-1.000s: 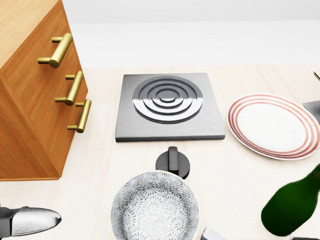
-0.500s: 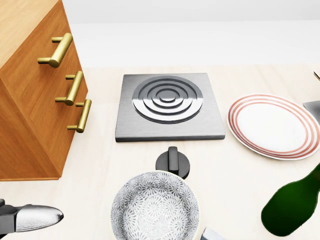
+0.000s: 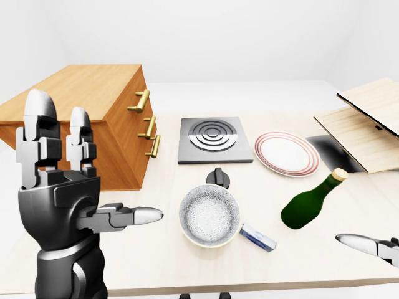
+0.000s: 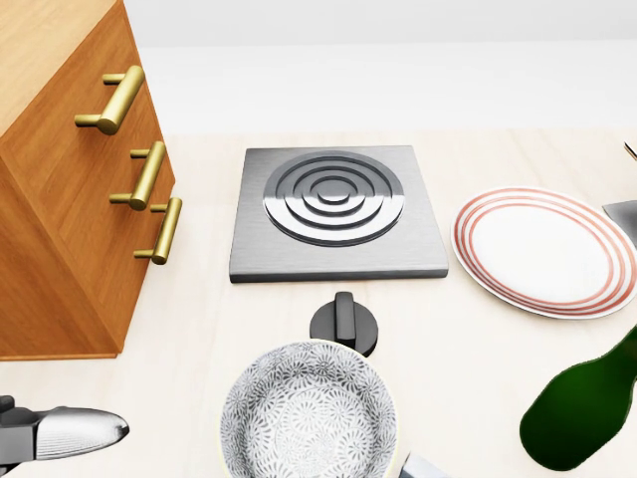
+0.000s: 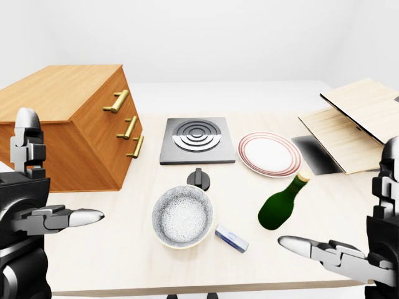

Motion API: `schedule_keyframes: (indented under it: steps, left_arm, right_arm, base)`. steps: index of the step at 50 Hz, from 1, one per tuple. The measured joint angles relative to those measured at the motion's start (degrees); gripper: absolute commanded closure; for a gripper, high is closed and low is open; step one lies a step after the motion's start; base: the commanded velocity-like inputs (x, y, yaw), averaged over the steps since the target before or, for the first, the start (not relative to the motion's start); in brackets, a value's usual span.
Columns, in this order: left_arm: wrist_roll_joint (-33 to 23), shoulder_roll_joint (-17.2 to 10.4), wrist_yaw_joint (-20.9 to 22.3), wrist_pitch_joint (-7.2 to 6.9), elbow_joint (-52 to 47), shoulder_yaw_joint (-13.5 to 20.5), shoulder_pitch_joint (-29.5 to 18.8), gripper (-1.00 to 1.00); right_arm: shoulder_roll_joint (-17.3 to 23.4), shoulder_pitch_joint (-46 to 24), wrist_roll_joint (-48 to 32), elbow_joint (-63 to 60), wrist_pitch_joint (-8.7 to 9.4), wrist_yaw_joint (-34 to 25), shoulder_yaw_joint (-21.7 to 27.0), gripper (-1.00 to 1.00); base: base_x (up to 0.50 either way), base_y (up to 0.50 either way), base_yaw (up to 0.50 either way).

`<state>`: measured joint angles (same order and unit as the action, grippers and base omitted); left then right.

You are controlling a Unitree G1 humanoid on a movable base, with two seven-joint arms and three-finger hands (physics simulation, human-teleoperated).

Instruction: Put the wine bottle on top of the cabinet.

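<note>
Nearest, at the left edge of the left-eye view: grey-and-black three-finger left hand (image 3: 62,187), held upright, two fingers straight up and thumb pointing right, spread wide, holding nothing. Low right in the right-eye view: matching right hand (image 5: 349,249), fingers likewise spread, empty, just this side of the bottle but not touching it.

On the pale wooden tabletop (image 5: 112,261), near the middle: round grey speckled bowl (image 3: 209,214), with a small blue-and-white packet (image 3: 258,238) just to its right. Right of these: dark green glass wine bottle (image 5: 282,203), standing upright, fat body at the bottom, slim neck pointing up, tan cork-coloured top at the upper end. Only its rounded green body visible at the head view's lower right.

Just beyond the bowl: small black round knob (image 4: 343,324). Farther: square grey metal hob with concentric rings (image 4: 335,209), and to its right a white plate with red rim stripes (image 4: 543,250).

Far left: orange-brown wooden cabinet with three brass drawer handles (image 3: 93,118), well apart from the bottle. Far right: light wooden boards (image 3: 365,124), stacked and tilted, beside a dark flat panel (image 5: 317,154).
</note>
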<state>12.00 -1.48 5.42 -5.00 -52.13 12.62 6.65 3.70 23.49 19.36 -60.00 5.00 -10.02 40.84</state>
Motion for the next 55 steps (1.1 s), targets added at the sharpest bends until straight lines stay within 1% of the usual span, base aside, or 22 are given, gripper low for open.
schedule_keyframes:
  steps: [8,17,34,55]
  left_arm:
    - [0.10,-0.03,0.00,0.00,-0.01,0.14,-0.03,-1.00]
    - [0.13,-0.05,-0.07,0.00,-0.13,0.14,-0.11,-1.00]
    - [0.26,-0.09,-0.12,0.00,0.10,0.32,-0.23,-1.00]
    - [0.56,-0.14,-0.02,0.00,0.82,0.66,-0.14,-1.00]
  right_arm:
    - [-3.70,-4.74,-3.42,0.02,0.00,-5.04,2.81,-1.00]
    - [-5.58,-6.83,-4.95,0.01,0.00,-7.41,4.20,-1.00]
    - [-6.83,-7.71,-5.72,1.49,0.00,-8.69,4.90,-1.00]
    - [-7.36,-7.46,-5.88,4.05,0.00,-9.07,5.01,-1.00]
  base:
    - [0.00,0.00,0.00]
    - [0.00,0.00,0.00]
    - [0.00,0.00,0.00]
    - [0.00,0.00,0.00]
